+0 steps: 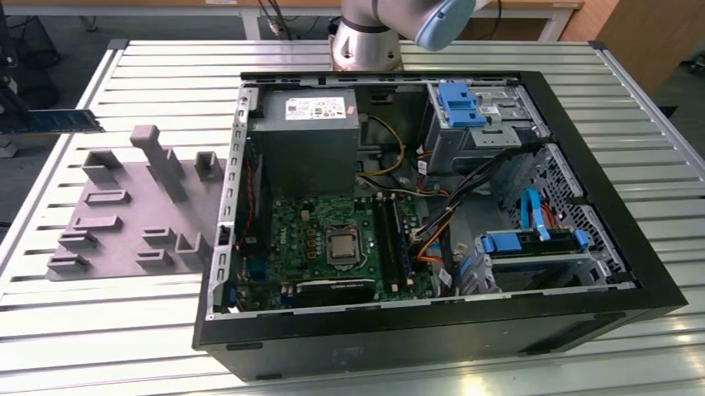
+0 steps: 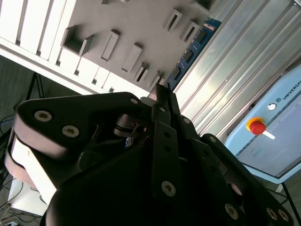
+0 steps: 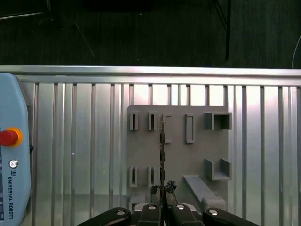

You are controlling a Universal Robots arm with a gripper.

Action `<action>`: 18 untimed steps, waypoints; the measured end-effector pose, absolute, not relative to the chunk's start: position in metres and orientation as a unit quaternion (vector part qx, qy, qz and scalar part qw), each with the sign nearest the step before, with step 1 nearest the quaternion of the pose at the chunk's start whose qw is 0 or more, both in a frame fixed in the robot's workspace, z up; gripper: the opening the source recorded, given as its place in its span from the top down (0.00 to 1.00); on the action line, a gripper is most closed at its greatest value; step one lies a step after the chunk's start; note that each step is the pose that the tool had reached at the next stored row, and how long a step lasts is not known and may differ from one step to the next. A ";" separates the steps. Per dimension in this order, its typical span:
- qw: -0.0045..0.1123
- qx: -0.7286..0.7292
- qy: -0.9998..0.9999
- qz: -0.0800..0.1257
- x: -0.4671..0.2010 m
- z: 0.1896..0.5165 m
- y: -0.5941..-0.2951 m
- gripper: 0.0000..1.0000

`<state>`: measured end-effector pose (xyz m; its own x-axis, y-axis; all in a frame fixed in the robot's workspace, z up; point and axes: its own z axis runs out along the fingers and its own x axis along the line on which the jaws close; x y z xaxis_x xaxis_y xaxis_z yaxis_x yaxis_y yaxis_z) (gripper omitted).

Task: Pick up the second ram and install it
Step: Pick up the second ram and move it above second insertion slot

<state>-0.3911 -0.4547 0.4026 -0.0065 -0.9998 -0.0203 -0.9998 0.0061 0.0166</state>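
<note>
Second ram point(image 1: 61, 122): a thin blue-green stick with dark chips, held in the air at the table's point(image 1: 144, 330) edge on the exterior view's left, above the grey fixture point(image 1: 121, 214) and apart from it. In the first wrist view the ram point(image 3: 162, 146) is seen edge-on, running straight out from the claw point(image 3: 162, 190) over the fixture point(image 3: 197, 160) and its empty pockets. In the second wrist view its chip face point(image 2: 190, 52) shows beyond the claw point(image 2: 162, 92). The claw is closed on one end of the stick, with the fingers pinching its flat faces.

Step in hand, by judgement: the pick-up is done and the carry is under way; the install is not yet begun. The computer case point(image 1: 441, 330) lies open on the middle of the table, well apart from the ram, with the green board point(image 1: 319, 239) and the long black slots point(image 1: 391, 239) facing up.

Seating the stick calls for its long edge to be parallel to a free slot and squarely above it, clear of the cables point(image 1: 441, 223) nearby, and then for an even, straight press. Whether a slot is free cannot be told.
</note>
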 end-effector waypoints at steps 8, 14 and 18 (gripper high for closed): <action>0.001 -0.705 0.709 0.013 -0.386 0.403 -0.455 0.86; 0.001 -0.705 0.709 0.013 -0.382 0.403 -0.455 0.86; 0.001 -0.705 0.709 0.013 -0.379 0.403 -0.455 0.86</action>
